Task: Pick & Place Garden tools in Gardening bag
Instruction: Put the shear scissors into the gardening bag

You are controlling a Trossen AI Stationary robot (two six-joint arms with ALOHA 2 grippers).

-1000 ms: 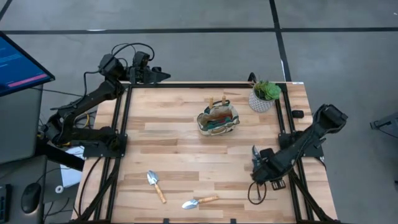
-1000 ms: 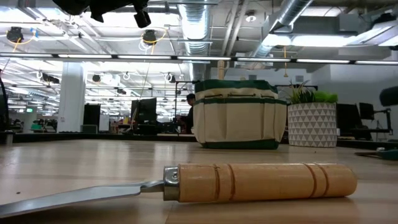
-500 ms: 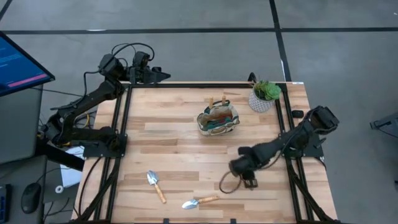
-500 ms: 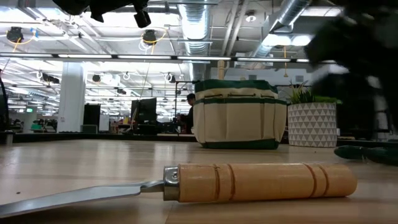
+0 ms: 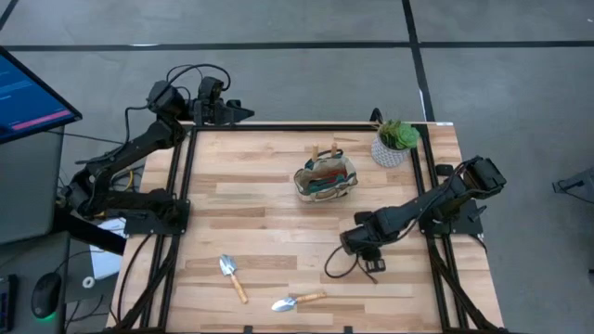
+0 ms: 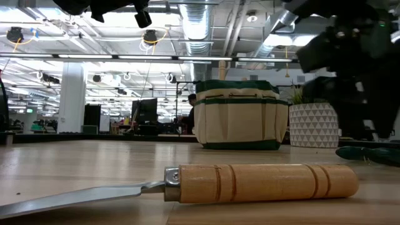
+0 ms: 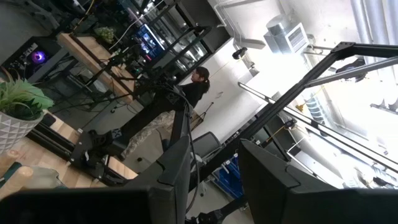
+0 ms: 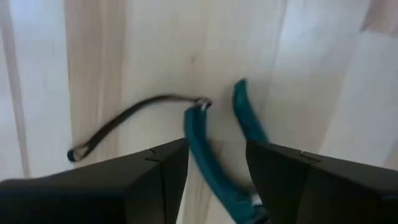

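Right hand: low over the surface, fingers apart, holding nothing.
Right wrist and low views: shears with teal handles and a dark loop, lying flat under the fingers.
Bag: beige, green trim, mid-surface.
Left hand: back edge, can't tell.

I find no readable text, label, brand or number anywhere. The monitor beside my left arm shows only blurred coloured lines, and the gardening bag and the nearest trowel carry no markings.
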